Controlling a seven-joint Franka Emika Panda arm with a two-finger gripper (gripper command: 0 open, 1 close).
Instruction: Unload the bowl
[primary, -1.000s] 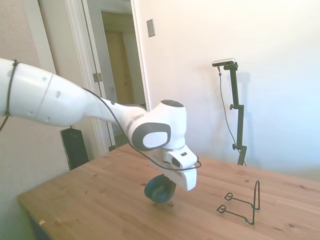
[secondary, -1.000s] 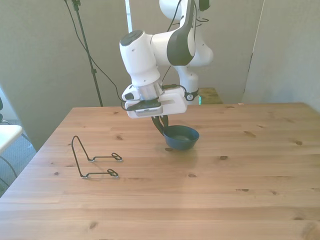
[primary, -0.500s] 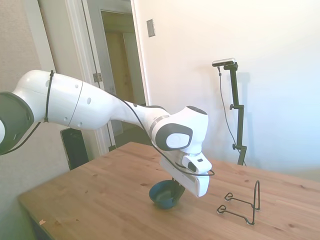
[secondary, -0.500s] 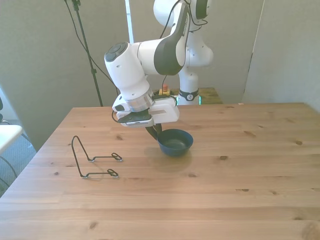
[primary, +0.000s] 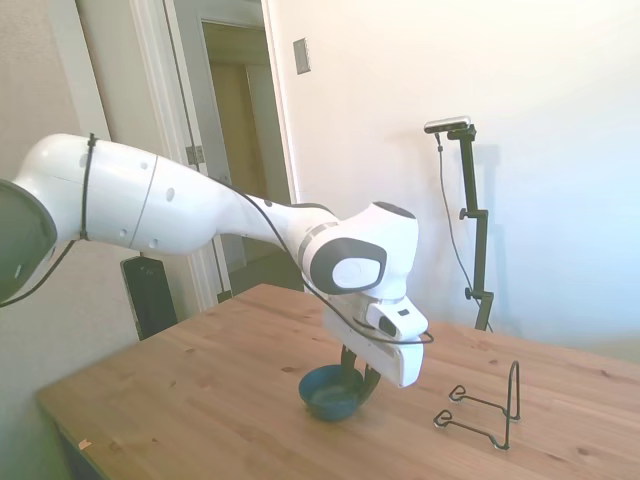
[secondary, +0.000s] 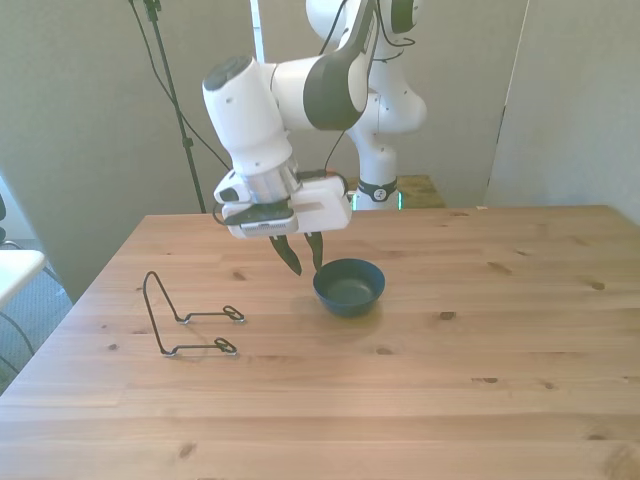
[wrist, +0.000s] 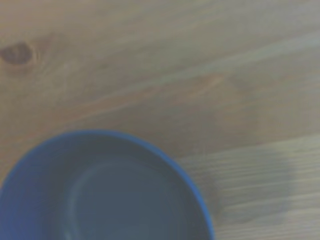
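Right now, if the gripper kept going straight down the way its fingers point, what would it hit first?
Most likely the near rim of the bowl, or the bare table just beside it. The open gripper hangs right at the bowl's edge on the front view's left, tilted slightly; depth is hard to judge.

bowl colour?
Dark teal-blue, glossy. The bowl shows best in the front view; the wrist view confirms the blue rim.
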